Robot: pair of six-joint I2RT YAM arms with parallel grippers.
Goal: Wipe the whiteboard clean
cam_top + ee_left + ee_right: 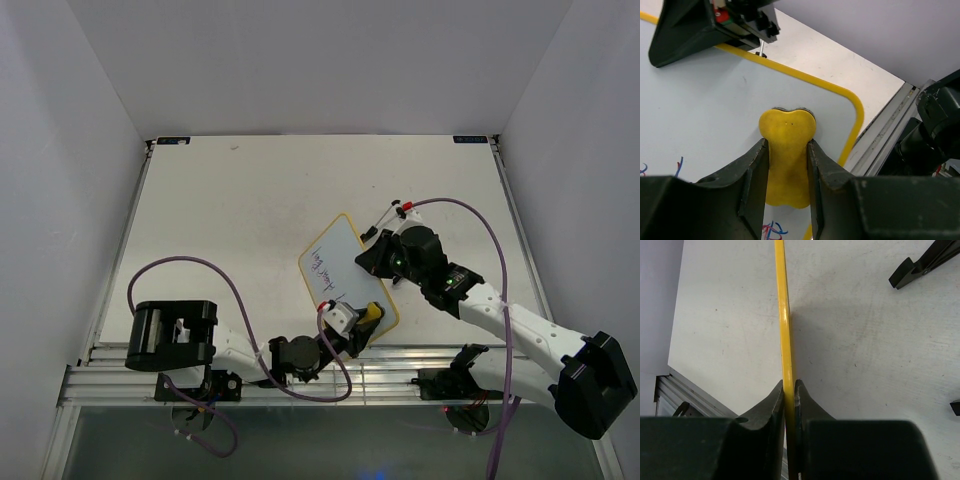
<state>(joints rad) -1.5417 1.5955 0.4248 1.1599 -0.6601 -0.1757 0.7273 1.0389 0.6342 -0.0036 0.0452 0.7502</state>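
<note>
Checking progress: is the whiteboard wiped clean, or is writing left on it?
Not clean: handwriting shows on the whiteboard, and marks beside the eraser in the left wrist view.

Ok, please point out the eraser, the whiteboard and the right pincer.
eraser (787,134): left wrist view, its upper lobe.
whiteboard (341,247): top view, bare white face.
right pincer (789,386): right wrist view, midway between fingertips.
</note>
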